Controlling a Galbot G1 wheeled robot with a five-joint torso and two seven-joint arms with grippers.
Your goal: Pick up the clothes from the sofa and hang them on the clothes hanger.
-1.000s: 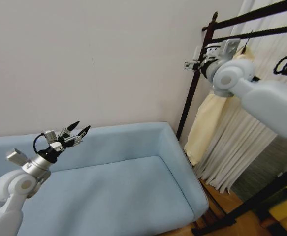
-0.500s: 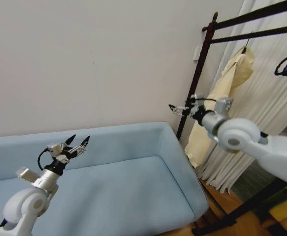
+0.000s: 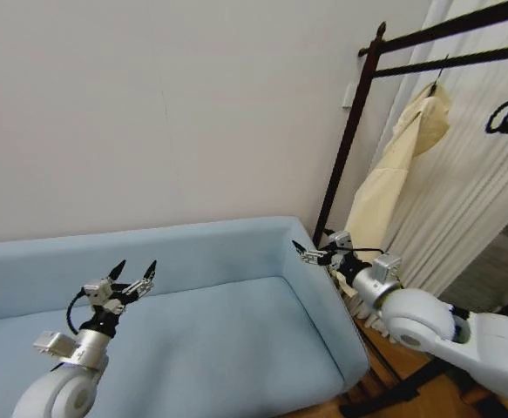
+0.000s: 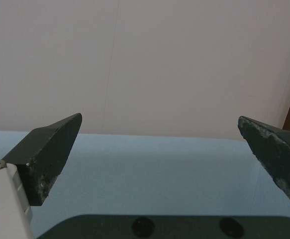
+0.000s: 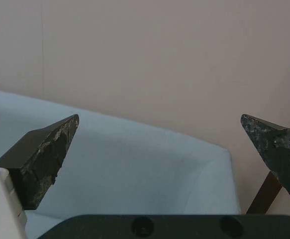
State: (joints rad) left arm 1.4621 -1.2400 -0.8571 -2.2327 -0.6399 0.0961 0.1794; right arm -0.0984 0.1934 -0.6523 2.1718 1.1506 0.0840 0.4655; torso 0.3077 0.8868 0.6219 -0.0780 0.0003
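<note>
left gripper [image 3: 135, 266] spread empty over the sofa [image 3: 227, 348] seat, right gripper [image 3: 309, 247] likewise at its rack-side end, cream garment [image 3: 391, 178] hanging on rack [image 3: 348, 139].

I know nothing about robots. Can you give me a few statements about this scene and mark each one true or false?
1. A cream garment hangs on the dark clothes rack. True.
2. The left gripper holds a piece of clothing. False: it is open and holds nothing, above the sofa.
3. The sofa is light blue. True.
4. The right gripper is shut on the rack's pole. False: it is open, by the sofa's end, apart from the rack.
</note>
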